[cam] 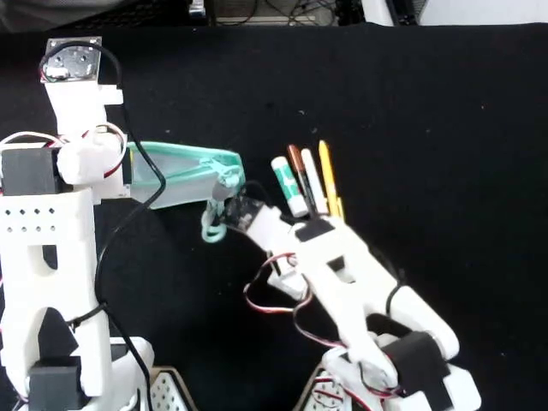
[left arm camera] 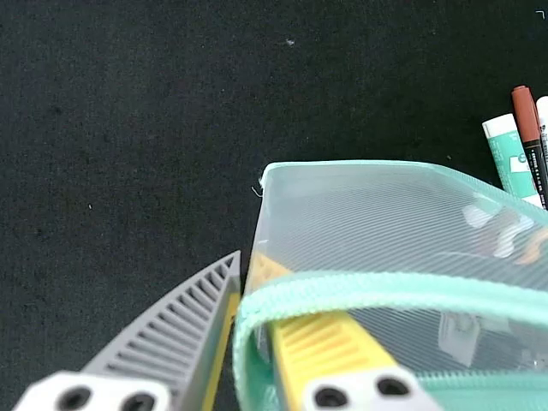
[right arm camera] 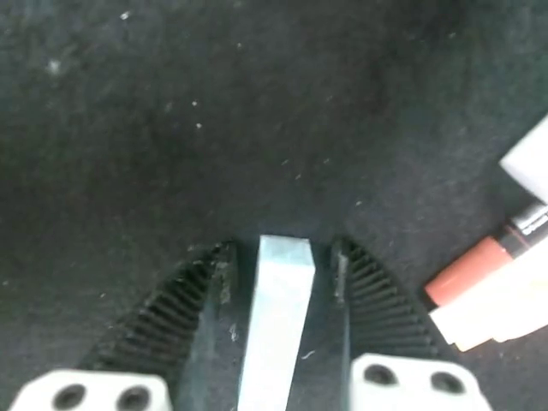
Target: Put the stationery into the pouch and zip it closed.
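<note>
A translucent mint pouch (cam: 184, 175) is held up above the black cloth, left of centre. My left gripper (cam: 128, 171) is shut on its left end: the yellow finger (left arm camera: 317, 342) is inside the pouch (left arm camera: 385, 231) and the grey finger (left arm camera: 184, 330) is outside. My right gripper (cam: 225, 204) is down at the cloth beside the pens, closing on a pale block. To the right lie a glue stick (cam: 289, 185), a brown pen (cam: 300, 174), a white pen (cam: 314, 181) and a yellow pencil (cam: 328, 175), side by side, with the right arm over their near ends.
A mint strap loop (cam: 211, 229) hangs from the pouch's right corner toward the near side. The black cloth (cam: 428, 111) is bare at the back and the right. Both arm bases stand at the near edge.
</note>
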Robot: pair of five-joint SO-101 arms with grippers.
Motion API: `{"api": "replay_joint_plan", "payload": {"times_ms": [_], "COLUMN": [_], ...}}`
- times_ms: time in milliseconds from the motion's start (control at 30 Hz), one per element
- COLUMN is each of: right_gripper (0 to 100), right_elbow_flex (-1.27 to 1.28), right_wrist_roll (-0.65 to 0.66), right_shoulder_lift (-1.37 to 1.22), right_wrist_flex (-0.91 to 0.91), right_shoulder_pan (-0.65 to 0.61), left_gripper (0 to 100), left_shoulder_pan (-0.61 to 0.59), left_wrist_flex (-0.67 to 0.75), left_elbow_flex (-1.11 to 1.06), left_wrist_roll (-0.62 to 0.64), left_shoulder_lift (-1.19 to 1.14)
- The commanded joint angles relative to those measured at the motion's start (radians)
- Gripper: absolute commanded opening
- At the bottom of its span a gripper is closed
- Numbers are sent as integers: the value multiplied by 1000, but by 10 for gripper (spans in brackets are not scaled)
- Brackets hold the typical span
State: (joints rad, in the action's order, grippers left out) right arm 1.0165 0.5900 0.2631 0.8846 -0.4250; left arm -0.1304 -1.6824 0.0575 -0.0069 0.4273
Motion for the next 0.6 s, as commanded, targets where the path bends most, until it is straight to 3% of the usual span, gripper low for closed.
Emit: {"api": "replay_joint_plan", "payload": {"times_ms": [0,100,200,367,567], "right_gripper": [194,175,4,14,11], "right_elbow_flex": [-61,-65,-65,-81,-156], "right_wrist_roll": [-2,-2,-2,-2,-2], "right_shoulder_lift": [-5,-5,-5,-1,165], "right_wrist_flex": [-18,8,17,78,282], "right_shoulder_pan": [8,5,8,8,8], "left_gripper": [30,30,30,30,30], "left_shoulder_pan": [10,10,10,10,10], "left_wrist_flex": [9,9,9,9,9], "left_elbow_flex": [-4,-4,-4,-4,-4], "left_wrist_roll": [3,2,2,2,2], "left_shoulder_lift": [12,12,12,12,12]}}
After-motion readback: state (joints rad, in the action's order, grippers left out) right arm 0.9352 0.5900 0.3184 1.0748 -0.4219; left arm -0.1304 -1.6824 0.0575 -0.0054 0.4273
